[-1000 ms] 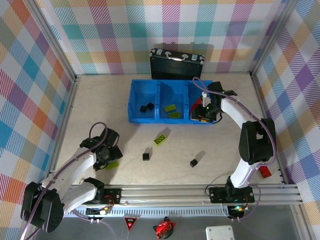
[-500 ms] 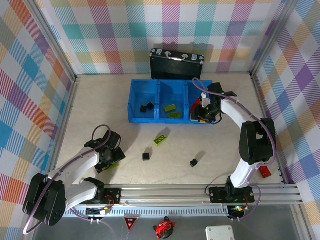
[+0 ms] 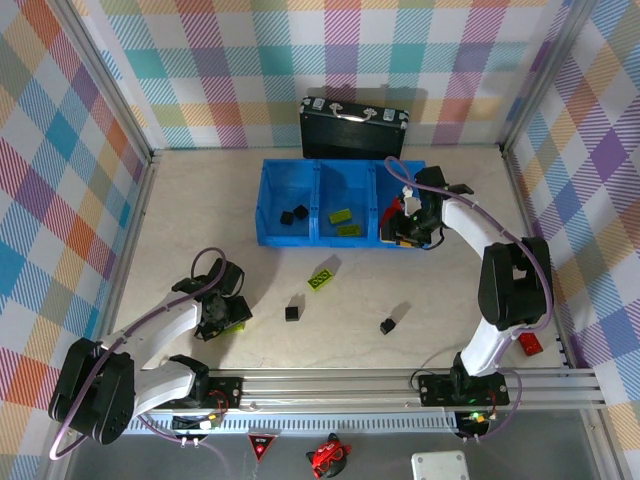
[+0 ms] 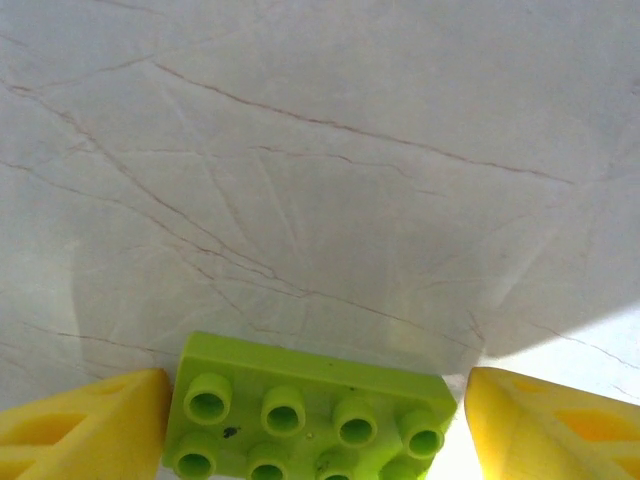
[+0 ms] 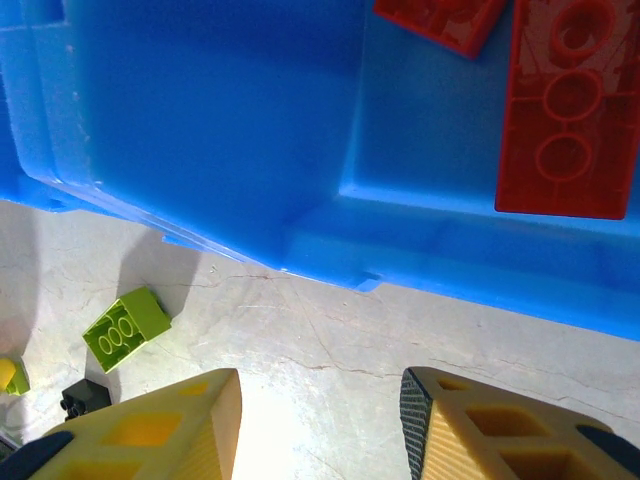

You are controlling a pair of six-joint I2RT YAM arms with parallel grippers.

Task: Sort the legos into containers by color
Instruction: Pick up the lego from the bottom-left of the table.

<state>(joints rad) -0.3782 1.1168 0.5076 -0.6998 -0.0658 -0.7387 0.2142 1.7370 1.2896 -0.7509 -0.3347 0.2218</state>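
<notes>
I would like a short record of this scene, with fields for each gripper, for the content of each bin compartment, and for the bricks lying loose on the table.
left gripper: open, fingers on either side of a lime-green brick on the table
right gripper: open, empty, above the near wall of the blue bin
left compartment: two black cubes
middle compartment: two green bricks
right compartment: red bricks
loose on table: one green brick, two black cubes, one red brick
</notes>
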